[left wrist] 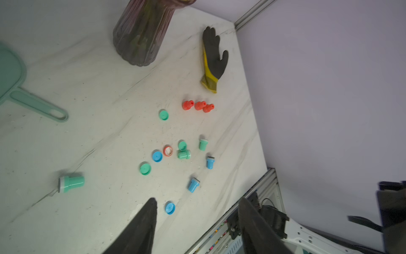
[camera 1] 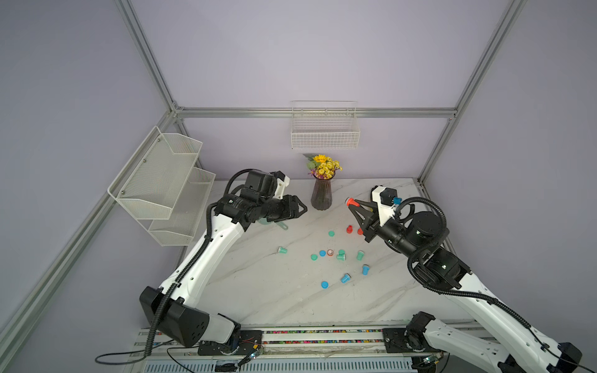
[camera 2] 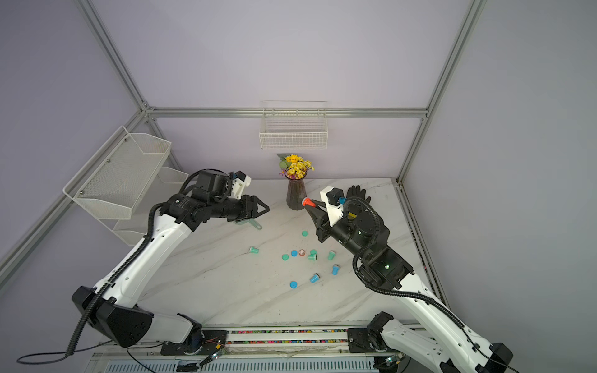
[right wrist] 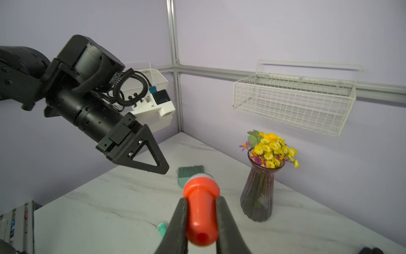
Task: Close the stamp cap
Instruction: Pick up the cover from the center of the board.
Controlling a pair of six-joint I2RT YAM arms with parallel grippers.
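My right gripper [camera 1: 352, 205] is shut on a red stamp [right wrist: 202, 211] and holds it in the air just right of the vase, also seen in both top views [camera 2: 308, 202]. The stamp's wide end, with a pale rim, points away from the wrist camera toward my left gripper [right wrist: 162, 169]. That left gripper [camera 1: 302, 209] hovers left of the vase, open, with nothing between its fingers [left wrist: 151, 211]. A small red cap [camera 1: 330, 252] lies loose on the table, hollow side up, among the other caps [left wrist: 168, 151].
A dark vase [camera 1: 322, 193] of yellow flowers stands between the grippers. Three red stamps [left wrist: 198, 105], several green and blue stamps and caps [camera 1: 340, 256], a green brush [left wrist: 13, 83] and a black-yellow glove [left wrist: 214, 59] lie on the table. A wire basket [camera 1: 324, 135] and a rack [camera 1: 161, 181] hang on the walls.
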